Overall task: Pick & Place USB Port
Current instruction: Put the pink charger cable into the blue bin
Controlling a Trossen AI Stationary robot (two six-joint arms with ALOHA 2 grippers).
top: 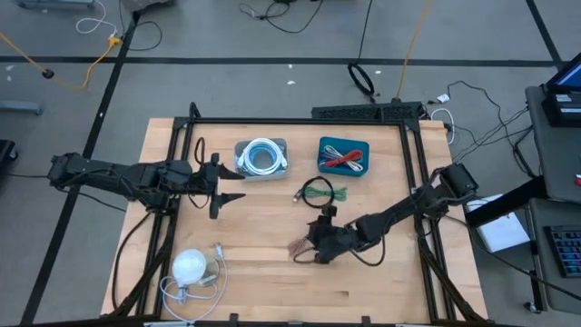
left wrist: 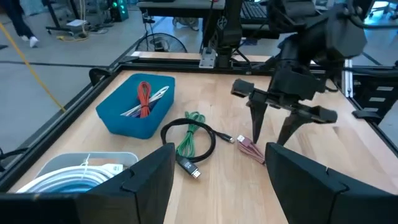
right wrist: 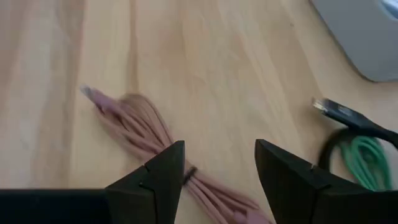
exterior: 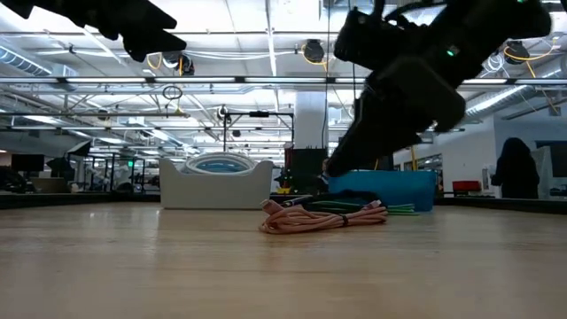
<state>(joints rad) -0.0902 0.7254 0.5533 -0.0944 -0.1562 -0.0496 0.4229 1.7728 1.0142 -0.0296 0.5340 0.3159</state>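
Note:
A pink bundled USB cable (top: pixel 299 247) lies flat on the wooden table (top: pixel 254 291), right of its middle; its silver plug (left wrist: pixel 239 139) points toward the green cable. My right gripper (left wrist: pixel 270 140) hovers open just over the bundle, slanting down, one finger on each side of the strands (right wrist: pixel 146 127), and it seems clear of them. In the low view the bundle (exterior: pixel 321 217) rests on the tabletop below that gripper. My left gripper (top: pixel 227 195) waits open at the left, above the table, pointing toward the table's right edge.
A green-and-black cable coil (top: pixel 321 192) lies just beyond the pink one. At the far side stand a blue bin (top: pixel 344 156) with red cables and a grey bin (top: pixel 261 156) with a white coil. A white round object (top: pixel 191 266) with a cord sits near left.

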